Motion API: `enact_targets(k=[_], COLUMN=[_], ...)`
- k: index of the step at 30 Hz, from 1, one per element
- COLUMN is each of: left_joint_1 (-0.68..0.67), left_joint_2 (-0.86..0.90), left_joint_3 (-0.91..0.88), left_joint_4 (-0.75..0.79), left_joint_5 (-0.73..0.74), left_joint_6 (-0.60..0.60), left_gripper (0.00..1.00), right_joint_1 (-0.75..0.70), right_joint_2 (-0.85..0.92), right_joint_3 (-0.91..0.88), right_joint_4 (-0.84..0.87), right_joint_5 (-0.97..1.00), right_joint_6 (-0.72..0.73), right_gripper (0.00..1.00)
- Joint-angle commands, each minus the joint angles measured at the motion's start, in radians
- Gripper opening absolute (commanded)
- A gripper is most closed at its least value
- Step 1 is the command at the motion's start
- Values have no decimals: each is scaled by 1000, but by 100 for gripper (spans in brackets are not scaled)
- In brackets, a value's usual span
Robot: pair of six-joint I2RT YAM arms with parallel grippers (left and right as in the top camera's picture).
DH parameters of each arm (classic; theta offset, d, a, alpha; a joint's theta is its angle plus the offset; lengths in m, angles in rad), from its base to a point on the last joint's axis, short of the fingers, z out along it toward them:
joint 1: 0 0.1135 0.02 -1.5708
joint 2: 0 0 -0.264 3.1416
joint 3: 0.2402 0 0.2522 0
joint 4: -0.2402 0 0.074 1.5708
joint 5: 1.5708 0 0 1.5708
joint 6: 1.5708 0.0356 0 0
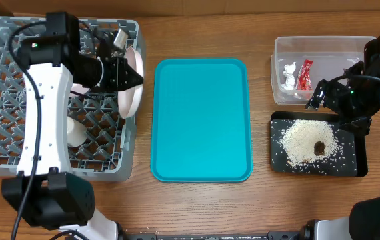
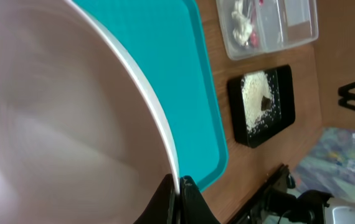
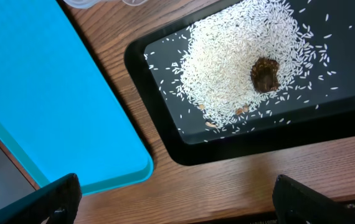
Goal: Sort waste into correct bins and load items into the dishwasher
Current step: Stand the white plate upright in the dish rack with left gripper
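Observation:
My left gripper (image 2: 179, 186) is shut on the rim of the pale pink bowl (image 2: 53, 112). It holds the bowl (image 1: 131, 90) tilted on edge over the right wall of the grey dish rack (image 1: 17, 163). A white rounded dish (image 1: 77, 133) lies in the rack. The clear tub (image 1: 323, 43) holds the crumpled white tissue (image 1: 289, 73) and the red wrapper (image 1: 305, 73). The black tray (image 1: 357, 160) holds the rice (image 1: 303, 141) and the brown lump (image 1: 320, 148), which also shows in the right wrist view (image 3: 265, 74). My right gripper (image 3: 177, 205) is open and empty, above the table by the black tray (image 3: 165, 143).
The teal serving tray (image 1: 200, 120) lies bare between the rack and the bins; it also shows in the left wrist view (image 2: 196, 93) and the right wrist view (image 3: 40, 93). The right arm (image 1: 377, 73) reaches over the tub's right end.

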Motion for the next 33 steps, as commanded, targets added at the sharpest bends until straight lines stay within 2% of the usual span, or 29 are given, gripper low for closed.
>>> enact_targets(k=[1,4,8,9,11,13,16,21,24,26,30,31,33], left_joint_1=[2,14,35,42,55,66,75,77,77,71,48,43,32], left_joint_2=[23,23,23,23,23,23,21,-21,-75,-113,-164,-167,-161], left_joint_3=[-45,-74,-77,-77,-77,-75,-61,-16,2,2,2,2,2], left_joint_4=[2,3,-15,-21,-31,-32,-33,-46,-33,-8,5,-5,-25], left_joint_5=[35,0,-130,-140,-140,-138,-132,-129,-158,-243,-605,-657,-684], left_joint_6=[51,54,39,32,15,-7,-29,-29,-40,-102,-386,-437,-449], left_gripper=[4,4,4,7,33,43,68,100,100,100,100,100,100], right_joint_1=[-2,-2,-2,-2,-2,-2,-2,-2,-1,2,58,83,150], right_joint_2=[-10,-10,-10,-10,-10,-10,-10,-10,-10,-10,-10,-10,-8], right_joint_3=[8,8,8,8,8,8,8,8,8,8,8,8,8], right_joint_4=[-1,-1,0,0,0,0,0,8,26,51,149,177,243], right_joint_5=[6,6,6,6,6,6,6,6,-3,-37,-66,-66,-63], right_joint_6=[-8,-8,-8,-8,-8,-8,-8,-8,-8,-8,-8,-22,-85], right_gripper=[100,100,100,100,100,100,100,100,100,100,100,100,100])
